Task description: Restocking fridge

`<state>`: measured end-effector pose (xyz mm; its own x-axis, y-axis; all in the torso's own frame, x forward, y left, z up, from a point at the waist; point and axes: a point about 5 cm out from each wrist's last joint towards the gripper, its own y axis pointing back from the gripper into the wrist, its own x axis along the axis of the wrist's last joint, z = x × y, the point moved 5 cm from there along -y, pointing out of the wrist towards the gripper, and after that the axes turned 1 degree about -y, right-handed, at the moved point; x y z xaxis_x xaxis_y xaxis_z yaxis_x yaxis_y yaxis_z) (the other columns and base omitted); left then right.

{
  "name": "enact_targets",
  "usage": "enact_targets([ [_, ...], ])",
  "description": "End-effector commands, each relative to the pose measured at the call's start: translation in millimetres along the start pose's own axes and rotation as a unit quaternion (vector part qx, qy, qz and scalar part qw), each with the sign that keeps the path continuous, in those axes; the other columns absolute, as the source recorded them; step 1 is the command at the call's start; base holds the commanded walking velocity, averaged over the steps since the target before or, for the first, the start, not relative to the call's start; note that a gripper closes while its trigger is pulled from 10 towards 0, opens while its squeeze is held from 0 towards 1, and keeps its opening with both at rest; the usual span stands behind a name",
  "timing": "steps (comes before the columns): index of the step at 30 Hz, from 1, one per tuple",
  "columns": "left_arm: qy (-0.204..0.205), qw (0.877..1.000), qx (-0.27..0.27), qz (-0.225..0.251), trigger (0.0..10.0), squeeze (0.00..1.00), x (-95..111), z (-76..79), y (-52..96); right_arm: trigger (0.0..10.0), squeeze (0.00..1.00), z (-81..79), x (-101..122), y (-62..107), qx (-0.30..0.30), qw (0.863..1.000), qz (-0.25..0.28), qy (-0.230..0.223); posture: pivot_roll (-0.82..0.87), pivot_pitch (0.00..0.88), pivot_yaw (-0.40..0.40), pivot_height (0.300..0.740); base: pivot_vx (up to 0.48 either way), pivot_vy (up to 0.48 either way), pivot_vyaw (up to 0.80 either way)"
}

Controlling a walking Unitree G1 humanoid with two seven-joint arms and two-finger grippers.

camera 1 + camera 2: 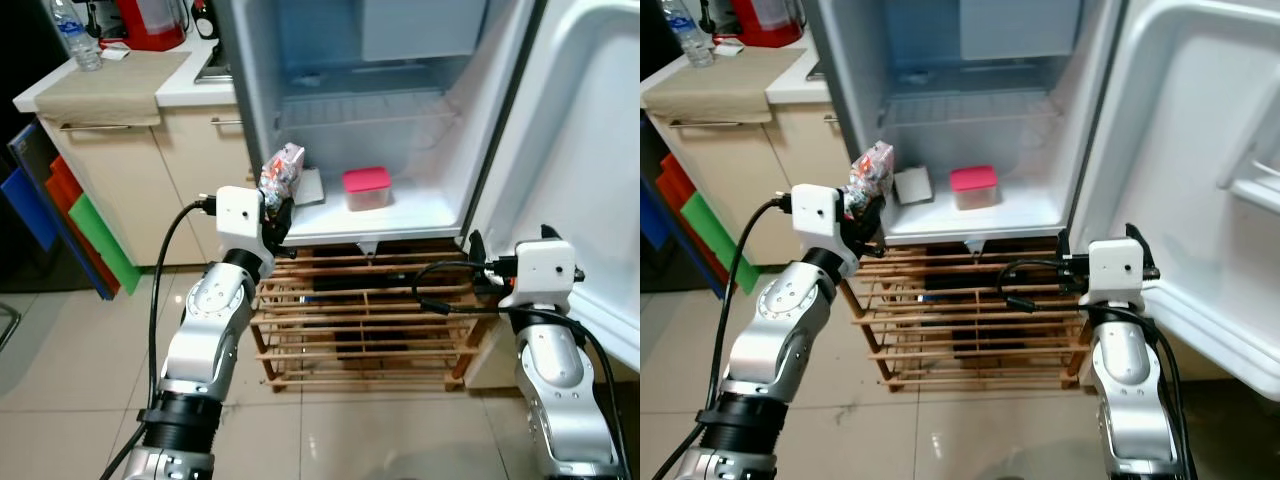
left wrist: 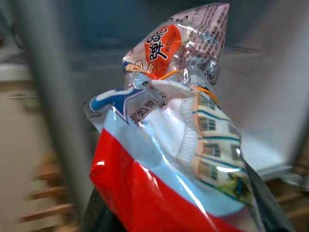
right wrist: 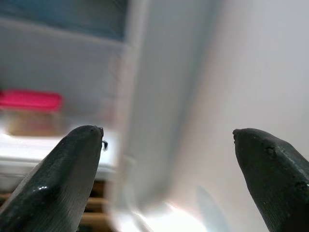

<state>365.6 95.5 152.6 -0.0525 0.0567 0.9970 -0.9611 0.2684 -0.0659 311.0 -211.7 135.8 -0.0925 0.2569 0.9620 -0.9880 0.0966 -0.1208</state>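
Standing before the open fridge (image 1: 470, 150), the robot has its left gripper (image 1: 277, 208) raised at about ten o'clock from the middle of the head views, at the cabinet's left front edge. The claw is clamped on a crinkled snack bag (image 1: 281, 170), which sticks up above the fingers, level with the lip of the bottom shelf. The left wrist view shows the bag (image 2: 174, 140) close up: red at the base, pale blue and white above, an orange label near the top.

On the shelf inside lie a flat white pack (image 1: 308, 186) just beside the bag and a clear tub with a pink lid (image 1: 367, 187) further in, toward twelve o'clock.

The right gripper (image 1: 478, 262) sits at three o'clock, low beside the fridge's right front corner and the swung-out door (image 1: 590, 150). Its fingers (image 3: 58, 179) are spread wide with nothing between them.

A wooden rack (image 1: 360, 320) stands under the fridge. A counter (image 1: 110, 85) with a water bottle (image 1: 75, 35) lies at ten o'clock.
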Motion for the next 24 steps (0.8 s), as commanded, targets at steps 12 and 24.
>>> enact_targets([
  [12, -0.023, 0.999, 0.019, 0.017, 10.0, 0.0, 12, -11.8, -11.8, 10.0, 0.0, -7.6, 6, -0.2, 0.013, 1.0, 0.01, -0.016, -0.18, 0.0, 0.082, 0.74, 0.0, 0.0, -0.43],
  [24, -0.015, 1.0, 0.008, 0.027, 10.0, 0.0, 17, -3.8, -24.9, 10.0, 0.0, -9.6, 9, 0.7, 0.017, 1.0, 0.014, -0.013, -0.19, 0.0, 0.089, 0.74, 0.0, 0.134, 0.0],
])
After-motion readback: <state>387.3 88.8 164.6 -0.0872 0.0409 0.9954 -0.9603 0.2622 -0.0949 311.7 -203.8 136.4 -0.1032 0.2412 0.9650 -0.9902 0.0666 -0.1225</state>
